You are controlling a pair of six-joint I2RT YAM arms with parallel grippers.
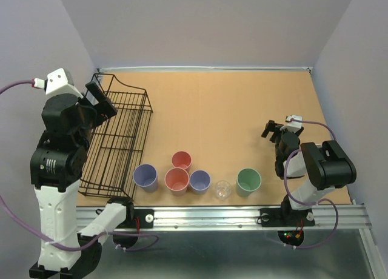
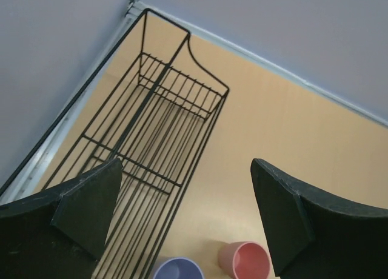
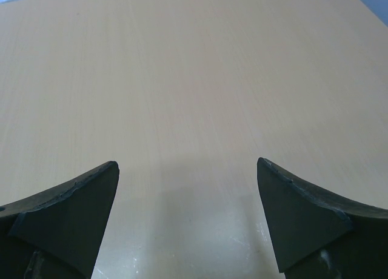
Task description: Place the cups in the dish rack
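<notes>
The black wire dish rack (image 1: 121, 133) lies along the left side of the table and holds nothing. Six cups stand upright near the front edge: a lavender cup (image 1: 145, 176), two salmon cups (image 1: 181, 161) (image 1: 177, 179), a second lavender cup (image 1: 199, 181), a clear cup (image 1: 222, 189) and a green cup (image 1: 248, 180). My left gripper (image 1: 100, 100) is open and empty, raised over the rack's left side. The left wrist view shows the rack (image 2: 151, 103), the first lavender cup (image 2: 177, 268) and a salmon cup (image 2: 245, 259) below the open gripper (image 2: 185, 170). My right gripper (image 1: 274, 132) is open and empty.
The right wrist view shows only bare tan tabletop under the open gripper (image 3: 187, 164). Grey walls close the table on the left, back and right. A metal rail (image 1: 242, 215) runs along the near edge in front of the cups.
</notes>
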